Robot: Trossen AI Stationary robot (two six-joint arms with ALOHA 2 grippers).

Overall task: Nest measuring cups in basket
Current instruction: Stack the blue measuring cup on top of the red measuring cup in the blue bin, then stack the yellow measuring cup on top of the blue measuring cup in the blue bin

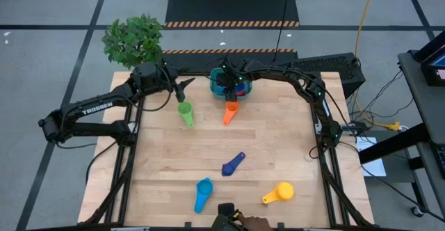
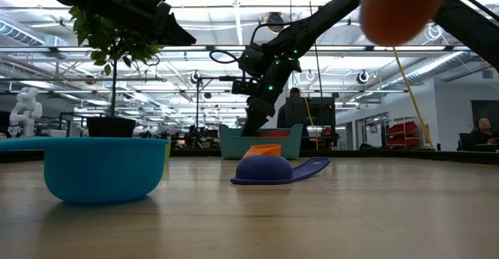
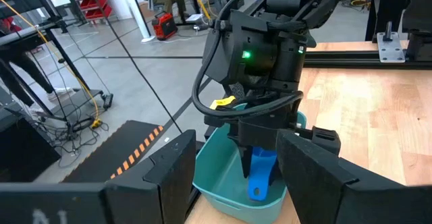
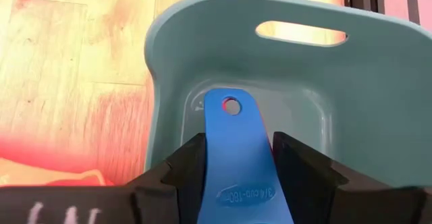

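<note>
The teal basket (image 1: 221, 88) stands at the table's far edge. My right gripper (image 1: 229, 80) reaches down into it, shut on a blue measuring cup (image 4: 236, 163). To the basket's left my left gripper (image 1: 183, 86) hovers open and holds nothing. Five more cups rest on the table: green (image 1: 185, 112), orange (image 1: 230, 111), dark blue (image 1: 233, 164), light blue (image 1: 202, 193) and yellow (image 1: 279, 193). My right gripper pinches the blue cup's flat handle (image 4: 233, 143) by its two long edges between its two fingers (image 4: 183, 171). The fingers slant down from above and lie along the handle. The handle's holed free end (image 3: 259, 181) hangs below the fingertips inside the basket; the gripper hides the bowl.
A potted plant (image 1: 133, 40) stands off the table's far left corner. A person's hand (image 1: 245, 223) shows at the near edge. Bare wood lies in the middle of the table, between the far pair of cups and the near three.
</note>
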